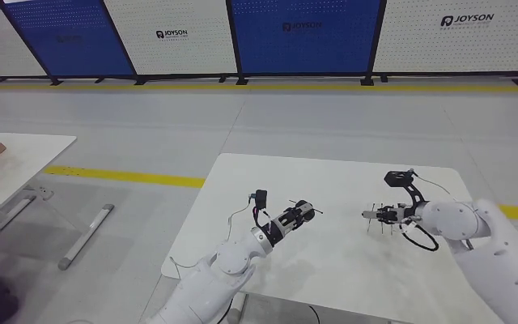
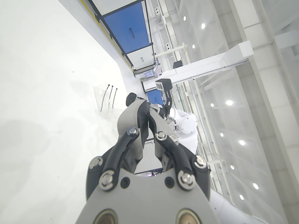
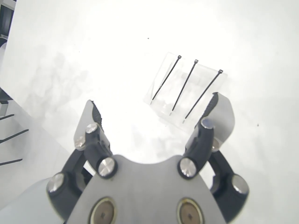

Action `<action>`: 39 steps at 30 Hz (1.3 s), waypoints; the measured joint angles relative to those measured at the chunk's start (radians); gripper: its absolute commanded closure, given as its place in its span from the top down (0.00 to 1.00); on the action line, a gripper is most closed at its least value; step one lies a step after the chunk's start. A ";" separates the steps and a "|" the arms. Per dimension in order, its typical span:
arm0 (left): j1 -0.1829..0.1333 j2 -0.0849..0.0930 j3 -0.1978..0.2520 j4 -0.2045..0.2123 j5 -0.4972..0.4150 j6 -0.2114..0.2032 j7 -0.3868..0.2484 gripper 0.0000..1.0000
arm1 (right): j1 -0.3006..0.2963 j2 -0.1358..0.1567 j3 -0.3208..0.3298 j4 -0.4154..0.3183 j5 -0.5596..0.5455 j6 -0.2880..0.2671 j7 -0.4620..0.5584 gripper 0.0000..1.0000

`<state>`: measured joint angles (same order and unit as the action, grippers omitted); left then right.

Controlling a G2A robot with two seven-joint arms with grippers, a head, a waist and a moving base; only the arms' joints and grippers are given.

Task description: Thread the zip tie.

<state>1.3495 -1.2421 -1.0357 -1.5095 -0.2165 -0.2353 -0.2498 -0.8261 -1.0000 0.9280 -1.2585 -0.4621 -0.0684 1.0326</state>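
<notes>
Three black zip ties (image 3: 186, 85) lie side by side on a clear plastic sheet (image 3: 161, 75) on the white table (image 1: 340, 267). My right gripper (image 3: 155, 108) hovers open just beside them, one finger (image 3: 219, 108) over the sheet's corner. The same ties (image 2: 108, 96) also appear in the left wrist view. Toward the table's left-middle, my left gripper (image 1: 304, 212) is shut, and a thin black zip tie (image 1: 316, 211) crosses its tip. In the left wrist view my left gripper (image 2: 146, 106) has its pads pressed together, hiding the held tie.
The right gripper (image 1: 375, 215) faces the left one across a gap of bare tabletop. The table's right edge (image 3: 25, 108) runs close to the right gripper. A second white table (image 1: 24, 158) stands off to the far left.
</notes>
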 measured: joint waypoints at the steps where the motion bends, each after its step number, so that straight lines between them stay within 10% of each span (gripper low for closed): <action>1: 0.000 0.000 0.000 0.000 0.000 0.000 0.000 0.00 | 0.007 -0.004 -0.006 0.015 0.006 -0.007 0.000 1.00; 8: 0.000 0.000 0.000 0.000 0.000 0.000 0.000 0.00 | 0.080 -0.039 -0.059 0.155 0.057 -0.054 0.003 1.00; 21: 0.000 0.000 0.000 0.000 0.000 0.000 0.000 0.00 | 0.081 -0.042 -0.046 0.177 0.094 -0.098 0.005 1.00; 24: 0.000 0.000 0.000 0.000 0.000 0.000 0.000 0.00 | 0.093 -0.047 -0.045 0.201 0.115 -0.101 0.005 0.50; 26: 0.000 0.000 0.000 0.000 0.000 0.000 0.000 0.00 | 0.101 -0.051 -0.045 0.217 0.120 -0.085 0.001 0.42; 39: 0.000 0.000 0.000 0.000 0.000 0.000 0.000 0.00 | 0.174 -0.089 -0.092 0.318 0.132 0.050 0.065 0.35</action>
<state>1.3495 -1.2421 -1.0357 -1.5095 -0.2165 -0.2353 -0.2498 -0.6521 -1.0891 0.8365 -0.9402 -0.3303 -0.0184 1.0976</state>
